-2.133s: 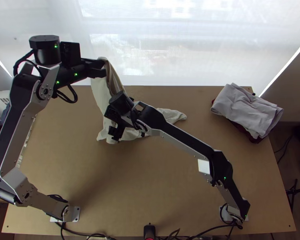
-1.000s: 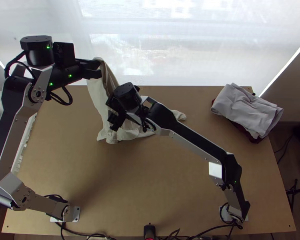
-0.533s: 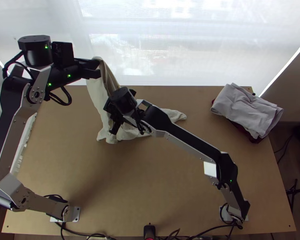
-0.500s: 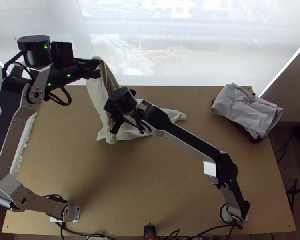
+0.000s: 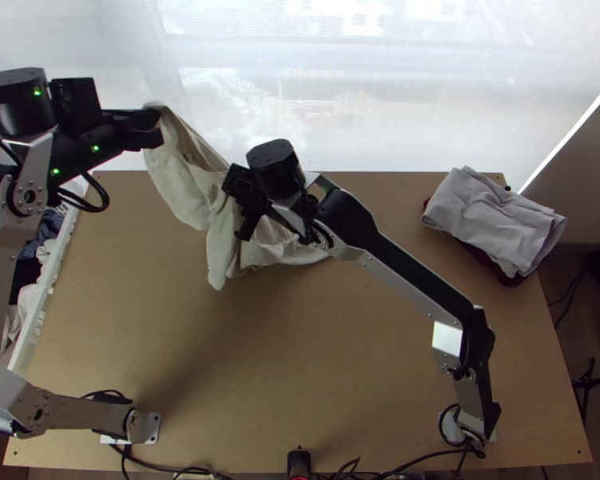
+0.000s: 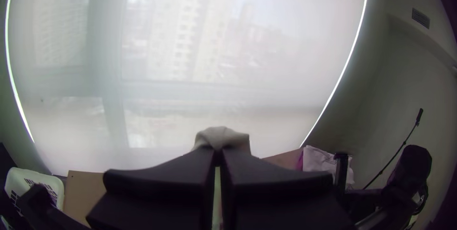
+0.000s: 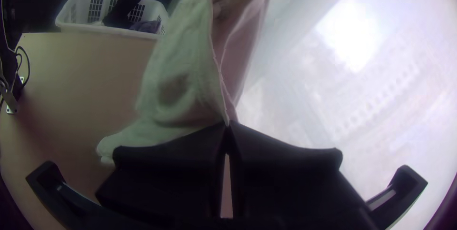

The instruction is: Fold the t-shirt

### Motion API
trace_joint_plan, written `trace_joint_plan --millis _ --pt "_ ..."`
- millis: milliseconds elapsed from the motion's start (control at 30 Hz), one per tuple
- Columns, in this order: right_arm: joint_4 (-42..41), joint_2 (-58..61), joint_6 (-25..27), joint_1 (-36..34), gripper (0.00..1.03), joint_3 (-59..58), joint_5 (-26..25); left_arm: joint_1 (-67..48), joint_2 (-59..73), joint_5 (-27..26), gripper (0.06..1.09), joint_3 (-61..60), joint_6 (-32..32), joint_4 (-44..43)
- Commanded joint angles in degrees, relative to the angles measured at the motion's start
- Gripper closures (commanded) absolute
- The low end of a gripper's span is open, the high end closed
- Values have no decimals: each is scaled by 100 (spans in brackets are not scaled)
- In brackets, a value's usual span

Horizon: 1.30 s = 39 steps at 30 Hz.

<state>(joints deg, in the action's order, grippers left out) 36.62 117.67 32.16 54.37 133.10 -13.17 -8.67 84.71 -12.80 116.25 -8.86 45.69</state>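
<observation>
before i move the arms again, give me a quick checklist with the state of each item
- Left gripper jaws shut on the cream cloth t-shirt: ok
- Right gripper jaws shut on the shirt's edge: ok
- Shirt spread flat on the light wooden table: not ok, it hangs creased from the left gripper
- Folded light grey cloth apart from the shirt: ok
- Which parts of the shirt are gripped, sleeve or hem: cannot tell

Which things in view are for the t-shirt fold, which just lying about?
For the fold:
cream t-shirt, partly raised
left tool and right tool, both shut on it

Lying about:
light grey garment, dark red cloth under it
white laundry basket with clothes
</observation>
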Motion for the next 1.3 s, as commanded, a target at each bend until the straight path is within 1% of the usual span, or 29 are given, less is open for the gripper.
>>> trace_joint_plan --millis 0,100,200,300,400,467,567,667,833,1000,1100,1267 --pt "-375 -464 809 153 100 50 -406 383 -552 172 105 -5 7 -16" --pt "-683 -578 1354 364 100 50 -590 383 -912 313 105 3 95 -78" --pt "-876 -613 1714 584 100 50 -696 374 -1272 629 105 21 245 -131" --pt "-1192 -640 1969 777 100 50 -705 392 -1642 1016 105 3 315 -201" --pt "-1649 -640 2312 970 100 41 -705 506 -1993 1253 105 -5 394 -236" --pt "-1983 -605 2549 1085 100 32 -696 568 -2239 1543 105 -85 482 -333" --pt "-2273 -543 2875 1243 100 32 -669 629 -2670 2053 105 -366 570 -702" --pt "-2458 -517 3077 1348 100 41 -626 937 -3039 2167 105 -612 605 -974" --pt "-2616 -534 3244 1383 100 41 -634 1526 -3558 2159 105 -1192 675 -1827" --pt "-2423 -728 3235 1366 100 -109 -731 1675 -3470 2150 105 -1684 605 -2407" --pt "-2177 -1009 3209 1331 100 -522 -880 1570 -3241 2141 105 -2001 526 -2715" --pt "-2133 -1721 3103 1041 100 -1603 -1021 1007 -2661 2141 105 -2273 447 -2750"
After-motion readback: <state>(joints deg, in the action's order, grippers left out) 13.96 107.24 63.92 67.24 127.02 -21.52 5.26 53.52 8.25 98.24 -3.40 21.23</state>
